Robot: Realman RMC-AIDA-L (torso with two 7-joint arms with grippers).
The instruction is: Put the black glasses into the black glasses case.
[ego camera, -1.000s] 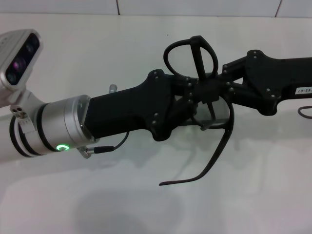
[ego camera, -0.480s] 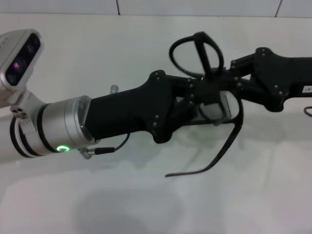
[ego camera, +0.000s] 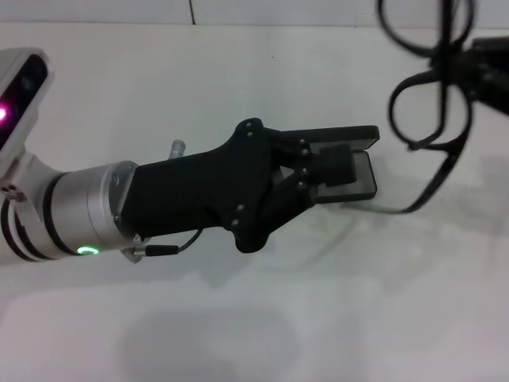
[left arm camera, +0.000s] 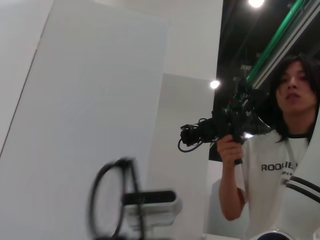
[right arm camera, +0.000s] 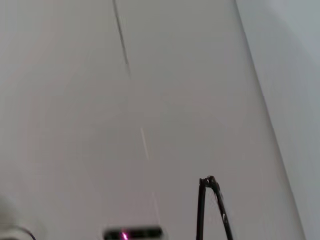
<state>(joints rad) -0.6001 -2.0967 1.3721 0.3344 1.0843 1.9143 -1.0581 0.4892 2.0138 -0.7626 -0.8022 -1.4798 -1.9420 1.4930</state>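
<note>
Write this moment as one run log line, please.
left gripper: shut, empty, above black glasses case, lid open | right gripper: shut on black glasses, lifted beside case | glasses not in case

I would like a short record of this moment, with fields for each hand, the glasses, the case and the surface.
left hand: at the centre of the head view, shut and empty, above the case
right hand: at the top right edge, mostly out of frame, holding the glasses
glasses: raised above the table, one temple arm hanging down, not in the case
case: open, grey lining visible, lying on the table
table: white
</note>
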